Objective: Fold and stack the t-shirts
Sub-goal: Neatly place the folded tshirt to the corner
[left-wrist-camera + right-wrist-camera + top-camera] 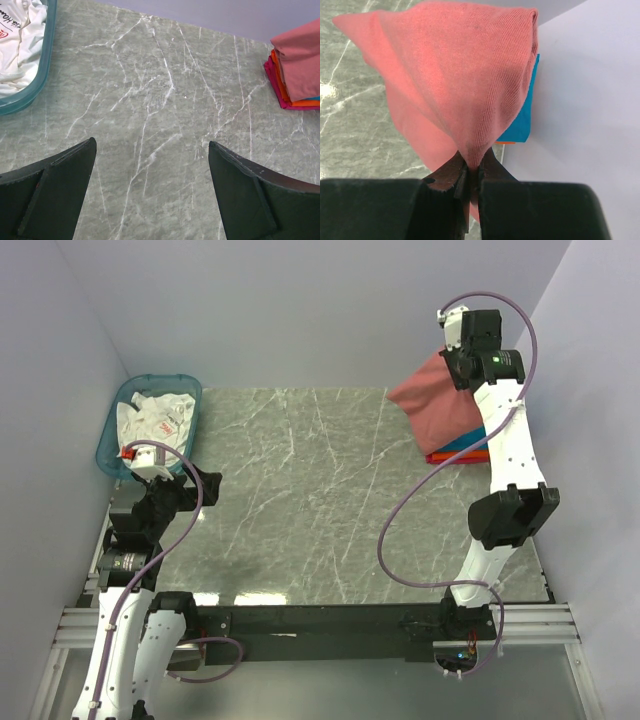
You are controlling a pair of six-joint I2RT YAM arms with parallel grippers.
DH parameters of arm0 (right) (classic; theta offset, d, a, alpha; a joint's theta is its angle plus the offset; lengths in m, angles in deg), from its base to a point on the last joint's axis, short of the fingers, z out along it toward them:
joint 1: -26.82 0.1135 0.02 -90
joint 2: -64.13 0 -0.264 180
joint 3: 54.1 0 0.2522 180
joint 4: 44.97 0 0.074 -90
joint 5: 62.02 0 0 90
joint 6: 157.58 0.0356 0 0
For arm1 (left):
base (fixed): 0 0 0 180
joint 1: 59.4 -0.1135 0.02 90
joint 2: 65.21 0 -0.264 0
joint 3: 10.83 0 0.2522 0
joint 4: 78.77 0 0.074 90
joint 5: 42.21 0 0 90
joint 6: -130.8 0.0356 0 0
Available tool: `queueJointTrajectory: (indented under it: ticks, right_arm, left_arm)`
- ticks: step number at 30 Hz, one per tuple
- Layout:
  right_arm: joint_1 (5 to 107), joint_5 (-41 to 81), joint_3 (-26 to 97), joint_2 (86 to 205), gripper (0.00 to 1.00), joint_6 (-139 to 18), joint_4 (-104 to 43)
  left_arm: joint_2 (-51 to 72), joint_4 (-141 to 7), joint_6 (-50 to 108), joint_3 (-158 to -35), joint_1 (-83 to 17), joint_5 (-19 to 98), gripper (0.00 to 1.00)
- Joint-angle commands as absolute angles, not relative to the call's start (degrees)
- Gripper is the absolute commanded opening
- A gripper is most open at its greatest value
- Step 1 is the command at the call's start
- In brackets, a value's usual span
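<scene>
Cloth of dusty-red t-shirt [455, 75] pinched in right tool [470, 172]; left tool [152, 142] spread wide, holding nothing.

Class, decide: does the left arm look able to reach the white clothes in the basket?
Probably yes: the left hand is open and empty; the open-topped basket sits close by, nothing between.

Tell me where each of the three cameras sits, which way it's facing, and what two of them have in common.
Top external: above and behind the bases, looking down on the table; left arm and right arm both show.
Left wrist: on the left arm, facing across the table toward the folded stack; open left gripper at the bottom.
Right wrist: on the right arm, facing along the right gripper, shut on the dusty-red t-shirt.
Shared: top and left wrist both show the basket and that stack.
</scene>
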State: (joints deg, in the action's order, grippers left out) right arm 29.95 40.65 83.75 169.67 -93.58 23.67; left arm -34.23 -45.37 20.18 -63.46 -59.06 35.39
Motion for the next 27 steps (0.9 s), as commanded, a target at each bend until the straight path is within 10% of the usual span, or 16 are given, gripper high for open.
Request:
queueJointTrajectory:
  ticks: [1,27]
  right_arm:
    - [29.1,41.9,87.6,165.3,0.0,-94.7,21.4]
    - [25.4,43.4,88.3,168.2,0.0,-96.4,19.3]
  left_arm:
    - [-34.3,-46.6,21.0,-63.5,-59.2,34.2,1.0]
    - [-34.3,-46.7,21.0,-63.4,-59.2,34.3,0.99]
